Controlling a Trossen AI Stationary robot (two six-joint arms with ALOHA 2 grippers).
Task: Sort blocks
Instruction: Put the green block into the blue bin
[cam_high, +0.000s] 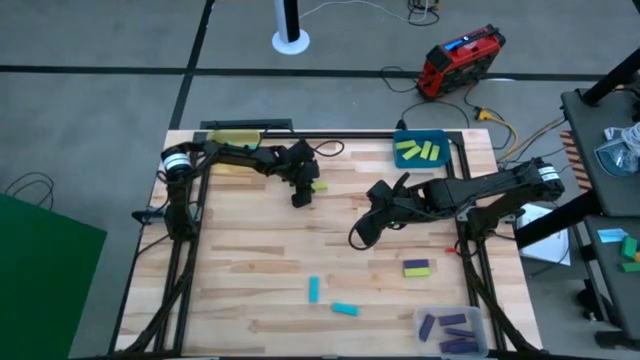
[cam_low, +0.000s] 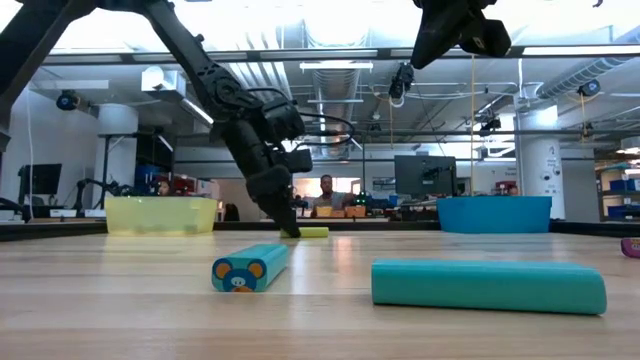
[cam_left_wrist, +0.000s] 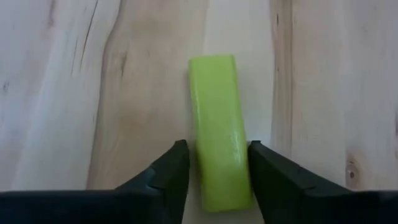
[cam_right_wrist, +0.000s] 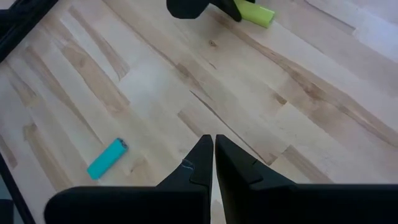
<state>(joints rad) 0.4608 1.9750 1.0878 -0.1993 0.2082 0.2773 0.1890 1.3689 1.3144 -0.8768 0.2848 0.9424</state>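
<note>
1. You are looking at the left arm reaching in from the surface's left edge toward its far middle, elbow bent, with the left claw (cam_high: 302, 196) pointing straight down at the pale wooden plank surface (cam_high: 250, 260).
2. Its two dark fingers (cam_left_wrist: 168, 177) are straddling a flat yellow-green rectangular block (cam_left_wrist: 217, 155), one on each long side, close against it; you cannot tell from the wrist view whether they are pressing it yet.
3. That block is lying flat on the surface, its long axis running straight out ahead between the fingers, its glossy top face catching light.
4. The right arm is stretching in from the right edge, held above the surface near the middle, and the right claw (cam_right_wrist: 213, 152) is showing its fingertips pressed together with nothing between them.
5. Two cyan rectangular blocks (cam_high: 314, 289) (cam_high: 344, 309) are lying near the front edge, and a stacked yellow-green and purple block pair (cam_high: 417, 267) is sitting to their right.
6. More yellow-green bars are resting in the blue tray (cam_high: 440, 137), and purple bars in the clear tray (cam_high: 422, 317).
</note>
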